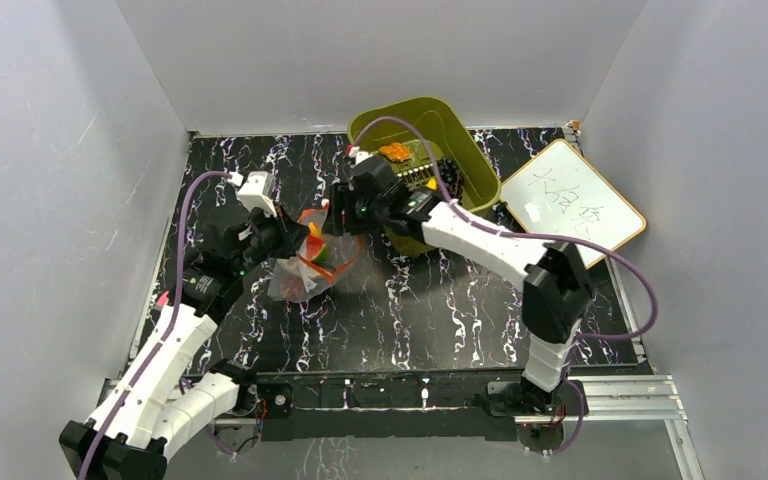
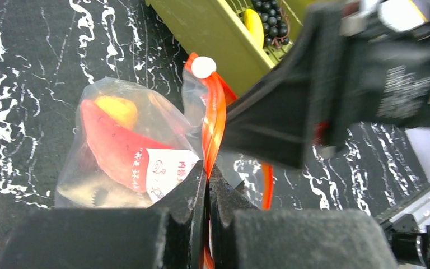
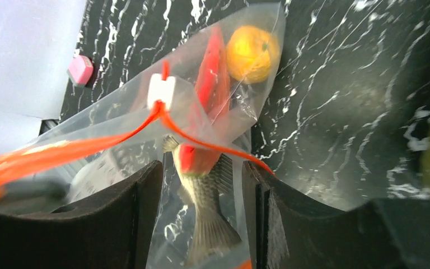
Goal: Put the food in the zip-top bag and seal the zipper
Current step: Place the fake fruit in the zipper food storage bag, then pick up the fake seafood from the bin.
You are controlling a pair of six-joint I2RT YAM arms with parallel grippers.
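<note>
The clear zip-top bag [image 1: 308, 268] lies mid-table and holds a watermelon slice [image 2: 117, 148], an orange [image 3: 252, 52] and a toy fish [image 3: 208, 210]. My left gripper [image 1: 282, 238] is shut on the bag's red-orange zipper [image 2: 214, 120] strip, pinching it at the fingertips [image 2: 207, 171]. The white slider [image 2: 204, 66] sits farther along the strip. My right gripper [image 1: 343, 216] is open; in the right wrist view [image 3: 201, 185] its fingers straddle the bag, with the slider [image 3: 161, 91] just ahead. A banana [image 2: 253, 25] and dark grapes [image 2: 271, 17] lie in the basket.
The olive-green basket [image 1: 455, 128] stands at the back, right of the bag, with an orange bit [image 1: 395, 152] inside. A whiteboard [image 1: 572, 200] lies at the back right. Grey walls close in three sides.
</note>
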